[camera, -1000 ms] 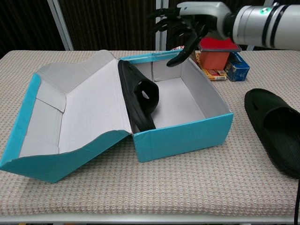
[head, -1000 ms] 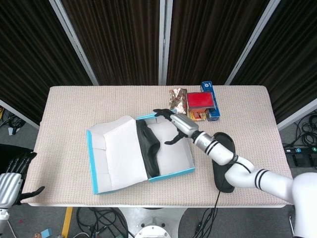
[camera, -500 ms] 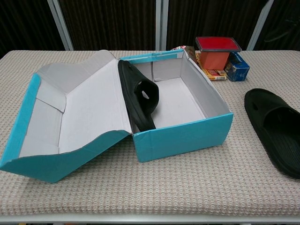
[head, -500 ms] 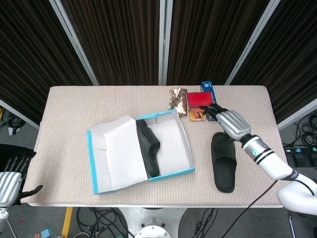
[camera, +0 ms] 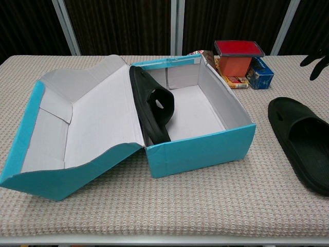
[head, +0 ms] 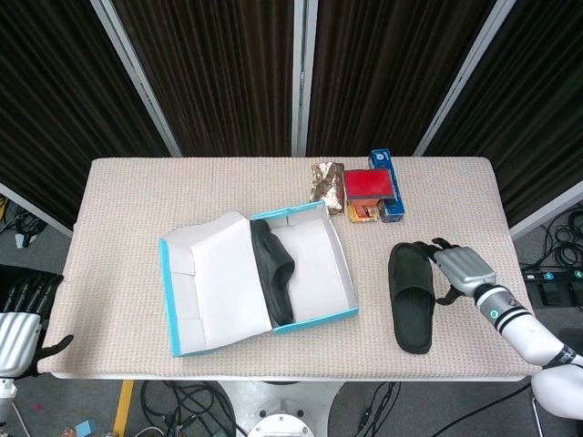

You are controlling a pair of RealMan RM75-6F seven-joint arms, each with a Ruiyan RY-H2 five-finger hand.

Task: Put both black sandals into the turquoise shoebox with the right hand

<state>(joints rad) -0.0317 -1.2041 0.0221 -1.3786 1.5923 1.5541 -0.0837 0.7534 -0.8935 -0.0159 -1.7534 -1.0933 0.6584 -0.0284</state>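
- The left hand [head: 18, 337] hangs off the table's near-left corner, low and away from the work; its fingers look loosely apart and it holds nothing.
- The open turquoise cardboard shoebox [head: 314, 319] sits mid-table with its white-lined lid [head: 214, 282] folded out to the left.
- One black rubber slide sandal [head: 273, 273] already stands on edge inside, leaning against the box's left wall beside the lid hinge.
- Its tilt takes up floor room; a second sandal dropped flat may catch on it or ride up over the rim.
- The second black slide sandal [head: 412, 296] lies flat on the beige woven tablecloth [head: 127, 209], well right of the box.
- The right hand [head: 458, 271] hovers just beside that sandal's right edge, fingers spread and empty.
- A grip on the sole's thin edge alone could slip or merely push the sandal towards the near table edge.
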